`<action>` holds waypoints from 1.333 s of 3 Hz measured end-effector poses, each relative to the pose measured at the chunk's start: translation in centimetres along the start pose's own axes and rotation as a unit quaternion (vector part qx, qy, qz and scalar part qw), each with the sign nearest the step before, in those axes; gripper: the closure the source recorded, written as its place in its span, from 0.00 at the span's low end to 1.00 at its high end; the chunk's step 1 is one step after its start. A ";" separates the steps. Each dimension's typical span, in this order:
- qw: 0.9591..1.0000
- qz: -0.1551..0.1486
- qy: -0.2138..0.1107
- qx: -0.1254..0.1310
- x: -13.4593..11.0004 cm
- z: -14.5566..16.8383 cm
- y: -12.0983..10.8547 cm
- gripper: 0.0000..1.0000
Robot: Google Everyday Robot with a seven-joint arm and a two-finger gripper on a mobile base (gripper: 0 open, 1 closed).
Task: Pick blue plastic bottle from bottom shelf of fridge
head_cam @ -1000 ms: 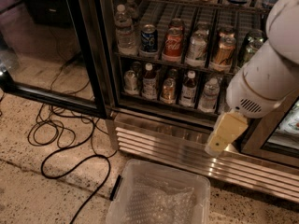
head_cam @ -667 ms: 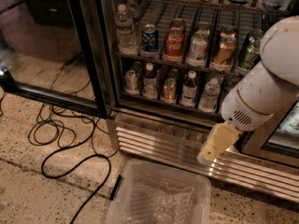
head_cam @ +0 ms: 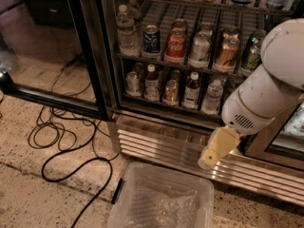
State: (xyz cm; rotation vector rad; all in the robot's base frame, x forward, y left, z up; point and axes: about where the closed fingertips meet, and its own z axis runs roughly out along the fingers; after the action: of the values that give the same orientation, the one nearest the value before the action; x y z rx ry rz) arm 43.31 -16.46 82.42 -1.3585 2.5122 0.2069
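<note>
The fridge (head_cam: pixel 107 56) stands open, its glass door (head_cam: pixel 42 46) swung to the left. On the bottom shelf (head_cam: pixel 166 106) two small dark bottles with white caps stand among cans. One is the blue plastic bottle (head_cam: pixel 192 90), right of the middle. A similar one (head_cam: pixel 152 82) stands further left, and I cannot tell them apart for certain. My gripper (head_cam: pixel 211 156) is a pale yellow piece on the white arm (head_cam: pixel 266 89). It hangs in front of the louvred base grille (head_cam: pixel 161 146), below and right of the bottles and apart from them.
The rack above holds a clear water bottle (head_cam: pixel 126 30) and soda cans (head_cam: pixel 175 45). A clear plastic bin (head_cam: pixel 161 201) sits on the floor just below the grille. Black cables (head_cam: pixel 61 137) loop over the speckled floor at the left.
The arm and gripper have moved down and to the left, lower in front of the base grille. The bottles and cans have not moved.
</note>
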 end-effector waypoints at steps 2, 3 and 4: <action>0.996 0.079 -0.026 -0.035 -3.2 9.4 3.8 0.00; 0.984 0.139 -0.048 -0.104 -4.7 14.7 5.5 0.00; 0.980 0.150 -0.048 -0.121 -4.7 15.7 5.8 0.00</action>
State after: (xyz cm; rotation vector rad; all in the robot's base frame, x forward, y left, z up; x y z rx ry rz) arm 43.62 -5.56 68.91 -1.0110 2.6643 0.6430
